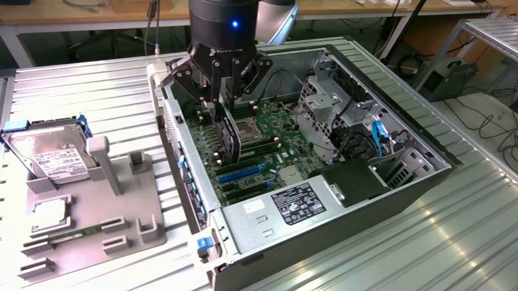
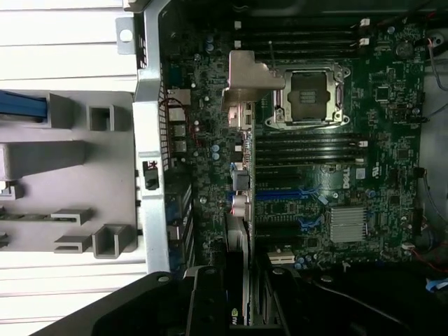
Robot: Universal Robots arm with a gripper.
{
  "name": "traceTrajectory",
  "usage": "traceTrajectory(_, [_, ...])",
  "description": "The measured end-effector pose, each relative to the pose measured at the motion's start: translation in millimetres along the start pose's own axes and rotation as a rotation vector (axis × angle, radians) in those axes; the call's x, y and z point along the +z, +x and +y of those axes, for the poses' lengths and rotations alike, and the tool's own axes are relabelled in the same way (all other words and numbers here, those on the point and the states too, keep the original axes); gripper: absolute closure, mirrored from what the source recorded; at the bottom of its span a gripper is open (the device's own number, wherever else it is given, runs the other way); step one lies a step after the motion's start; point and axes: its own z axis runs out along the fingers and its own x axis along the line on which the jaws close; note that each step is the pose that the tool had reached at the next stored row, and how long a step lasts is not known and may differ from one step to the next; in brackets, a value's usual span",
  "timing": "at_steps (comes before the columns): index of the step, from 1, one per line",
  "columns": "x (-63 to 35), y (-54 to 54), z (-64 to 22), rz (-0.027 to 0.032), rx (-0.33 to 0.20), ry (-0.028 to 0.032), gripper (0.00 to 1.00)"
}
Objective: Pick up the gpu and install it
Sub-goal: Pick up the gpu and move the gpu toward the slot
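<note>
GPU (image 1: pixel 230 136) hangs upright on edge inside the open computer case (image 1: pixel 409 121), its lower edge just above the motherboard (image 1: pixel 271 148). The gripper (image 1: pixel 222 104) has its fingers closed partway on the card's top edge and holds it clear of the board. In the wrist view the GPU (image 2: pixel 246 77) shows edge-on, its silver bracket at the far end and its body running back under the gripper (image 2: pixel 241 302).

The case lies on its side on a ribbed metal table (image 1: pixel 461 242), open face up. Wooden benches (image 1: pixel 81 9) and loose cables stand behind it.

On the exterior view's left, a grey tray (image 1: pixel 121 227) lies beside the case. It carries a hard drive (image 1: pixel 48 156) and a green memory stick (image 1: pixel 77 235).

Inside the case, the card sits between the rear wall (image 1: pixel 174 151) and the processor socket (image 1: pixel 247 128), close to both. Blue slots (image 1: pixel 242 174) lie just below it. The drive cage (image 1: pixel 328 106) stands well apart on the exterior view's right, and the power supply (image 1: pixel 283 206) closes off the near end.
</note>
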Motion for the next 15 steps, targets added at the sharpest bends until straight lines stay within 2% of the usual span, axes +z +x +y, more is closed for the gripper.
traceTrajectory(15, [5.4,-8.3,0.8,-0.0006,-0.004,0.0069,0.74])
